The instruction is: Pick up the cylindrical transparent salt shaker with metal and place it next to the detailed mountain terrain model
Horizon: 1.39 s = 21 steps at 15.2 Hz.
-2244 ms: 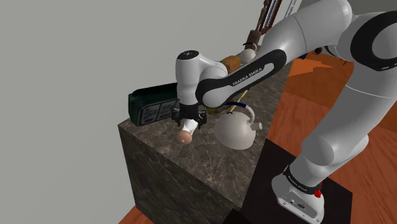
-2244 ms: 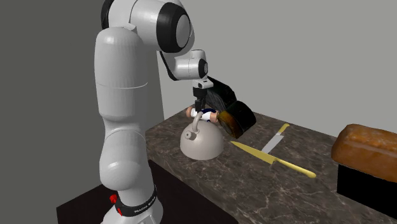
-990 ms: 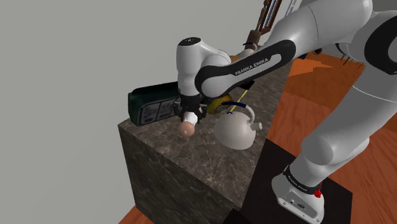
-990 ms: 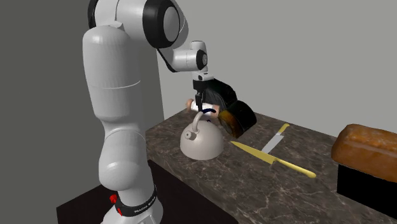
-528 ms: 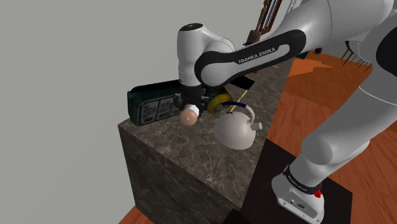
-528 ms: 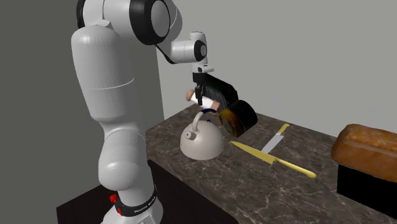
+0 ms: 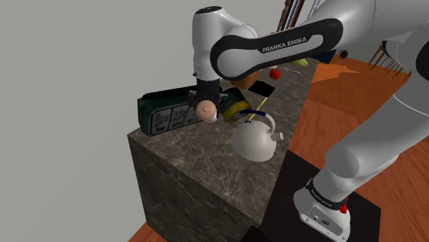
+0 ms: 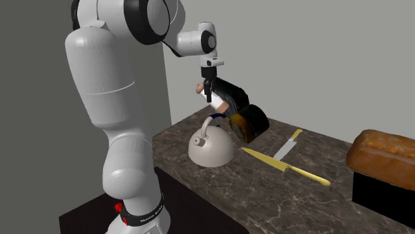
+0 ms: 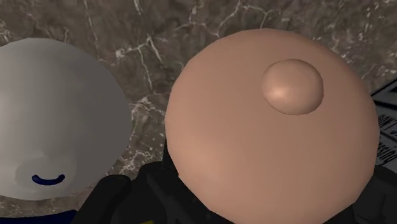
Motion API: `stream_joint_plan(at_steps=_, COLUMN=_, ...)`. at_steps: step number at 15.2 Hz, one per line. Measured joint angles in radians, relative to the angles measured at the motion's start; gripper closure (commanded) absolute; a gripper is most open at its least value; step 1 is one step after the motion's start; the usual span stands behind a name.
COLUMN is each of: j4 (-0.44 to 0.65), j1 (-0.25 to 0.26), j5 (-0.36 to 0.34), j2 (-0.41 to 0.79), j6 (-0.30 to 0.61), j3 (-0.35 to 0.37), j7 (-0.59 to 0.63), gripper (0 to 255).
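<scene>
Tan shaker (image 9: pixel 254 153) (knobbed), grey kettle (image 9: pixel 57 108), marble counter (image 9: pixel 159 44)

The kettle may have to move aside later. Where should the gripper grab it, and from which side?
By the dark blue handle arching over the kettle, coming down from above with a finger on each side of the arch. The domed body looks too wide and smooth to pinch. The gripper holds the shaker now, so that goes down first.

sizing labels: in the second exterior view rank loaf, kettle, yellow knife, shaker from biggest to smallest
1. loaf, though nearer the camera and cut off
2. kettle
3. yellow knife, long but thin
4. shaker, in the claw
</scene>
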Motion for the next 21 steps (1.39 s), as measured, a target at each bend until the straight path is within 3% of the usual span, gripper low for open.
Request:
stream_joint_plan(at_steps=6, j4=0.009, j1=-0.014, j5=0.040, j2=-0.056, j6=-0.039, j3=-0.030, j7=-0.064, gripper=255)
stream_joint_plan(at_steps=13, j4=-0.128, j1=-0.053, j5=0.121, j2=-0.213, j6=-0.005, j3=-0.169, j7=-0.288, gripper=255)
stream_joint_plan(at_steps=21, j4=-0.217, j1=-0.114, j5=0.115, j2=-0.282, j6=0.032, j3=-0.323, j7=-0.508, gripper=255)
